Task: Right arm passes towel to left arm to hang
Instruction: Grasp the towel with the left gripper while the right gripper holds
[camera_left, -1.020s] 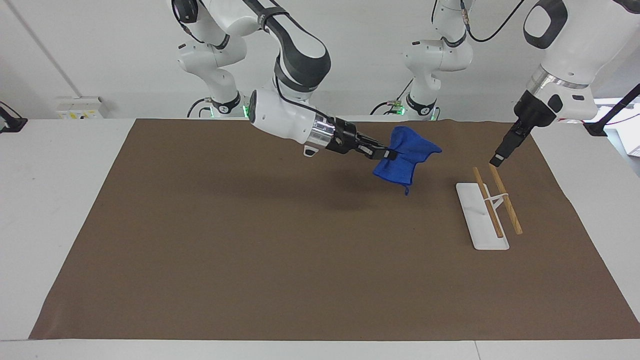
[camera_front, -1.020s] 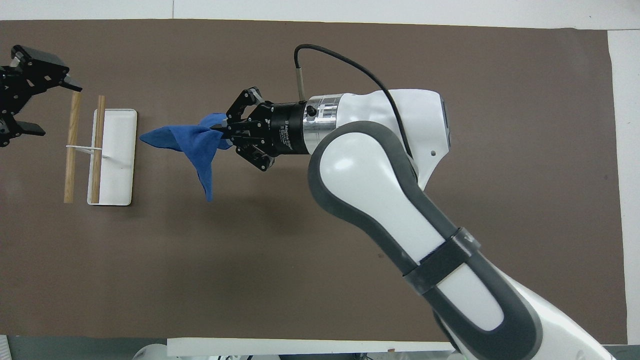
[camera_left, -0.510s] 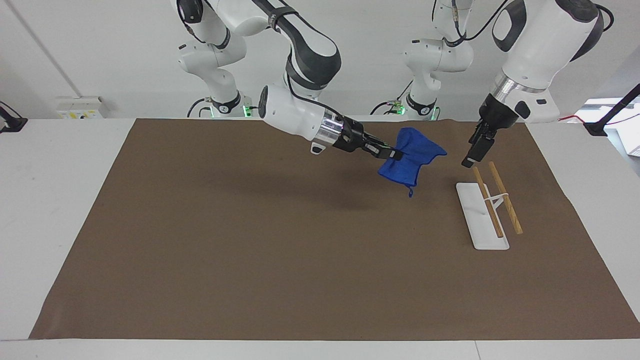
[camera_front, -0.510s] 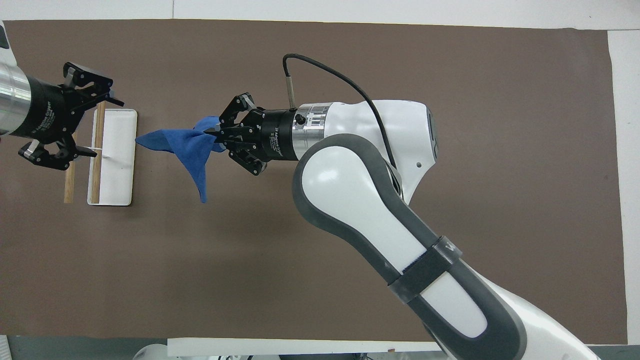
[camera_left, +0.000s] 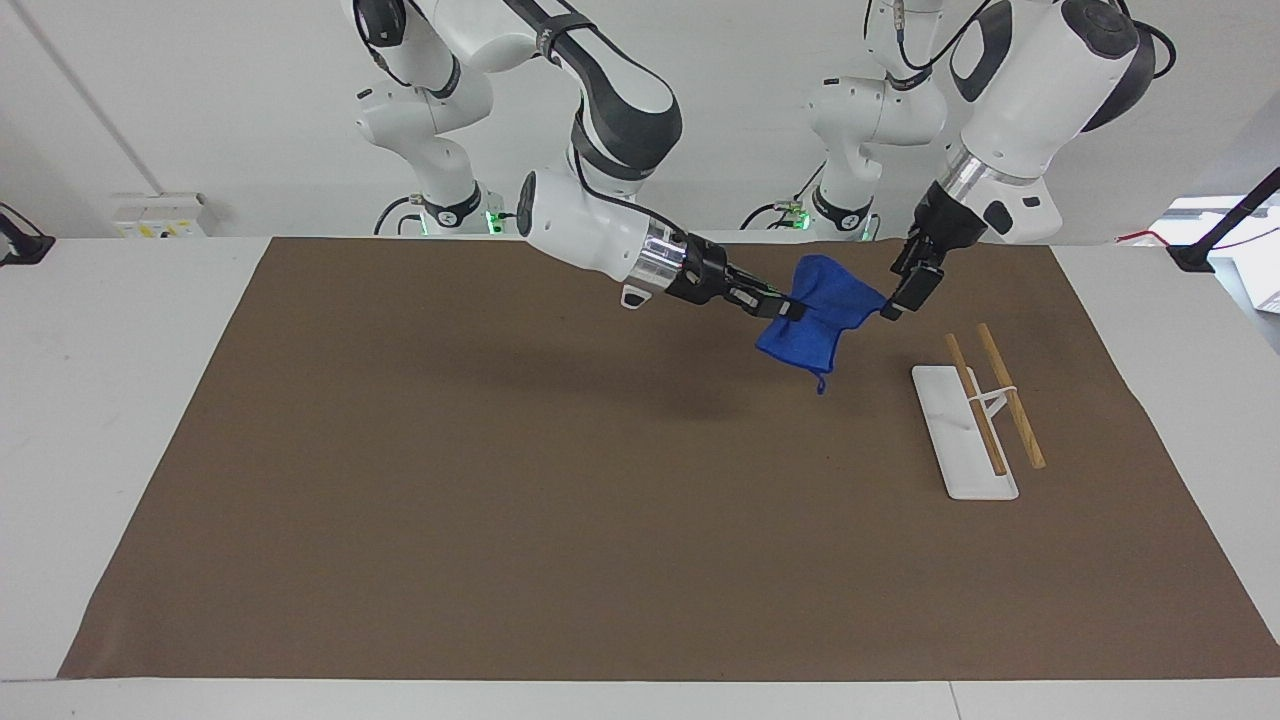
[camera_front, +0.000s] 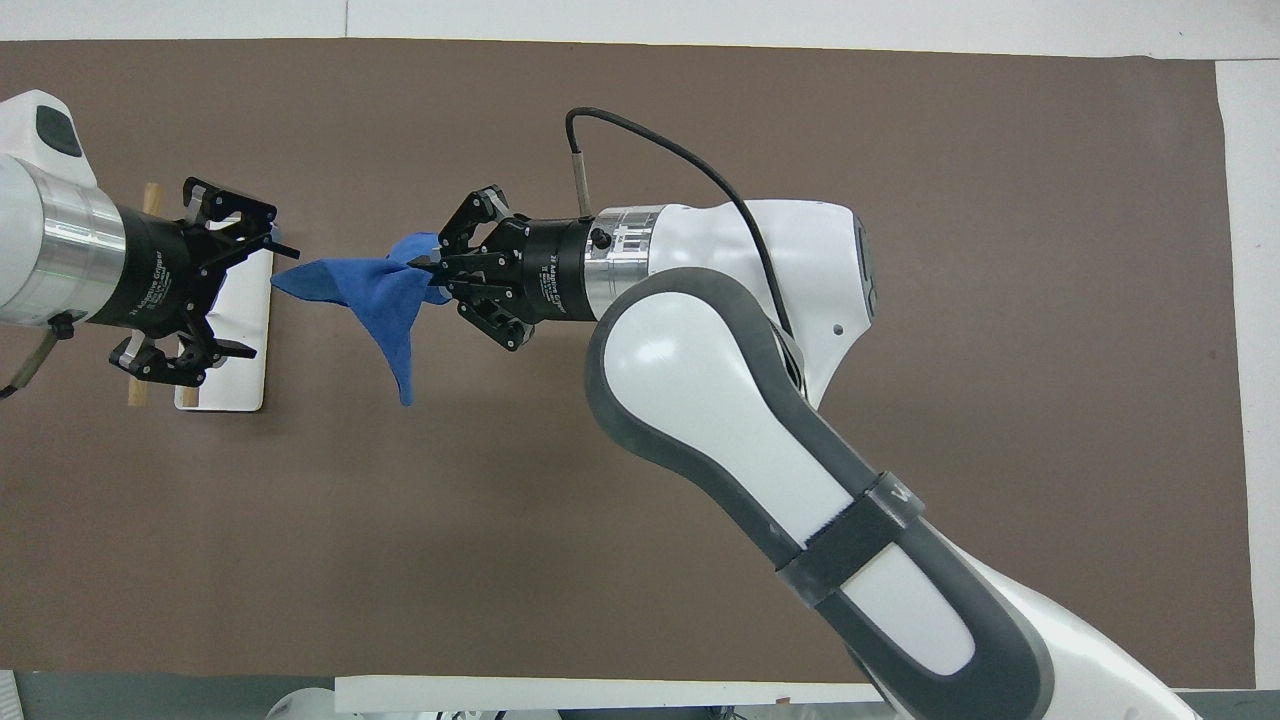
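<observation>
My right gripper (camera_left: 778, 307) is shut on the bright blue towel (camera_left: 825, 305) and holds it up over the brown mat; the cloth fans out from the grip and one corner with a loop hangs down. In the overhead view, the right gripper (camera_front: 437, 273) pinches the towel (camera_front: 375, 290) at one bunched edge. My left gripper (camera_left: 900, 298) is in the air at the towel's free end. From above, the left gripper (camera_front: 265, 295) is open, and the towel's tip lies at the gap between its fingertips. I cannot tell if they touch.
A rack with a white base (camera_left: 945, 410) and two wooden rods (camera_left: 1012, 398) stands on the mat (camera_left: 500, 500) toward the left arm's end. In the overhead view, the left gripper covers most of the rack base (camera_front: 235, 385).
My left gripper has moved from over the rack's rods to the towel's free end. My right gripper shifted slightly and then held the towel still.
</observation>
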